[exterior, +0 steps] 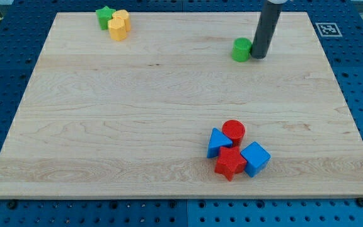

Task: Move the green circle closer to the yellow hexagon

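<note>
The green circle [241,49] lies on the wooden board near the view's top, right of centre. My tip [259,56] touches its right side, with the dark rod rising straight up out of the view. The yellow hexagon [116,29] sits far to the left at the view's top-left, pressed against a second yellow block [122,17] and a green star [104,16].
A cluster sits at the view's lower right: red circle [234,131], blue triangle [217,142], red star [230,163] and blue cube [255,157]. The board's [137,107] top edge lies just above the green circle.
</note>
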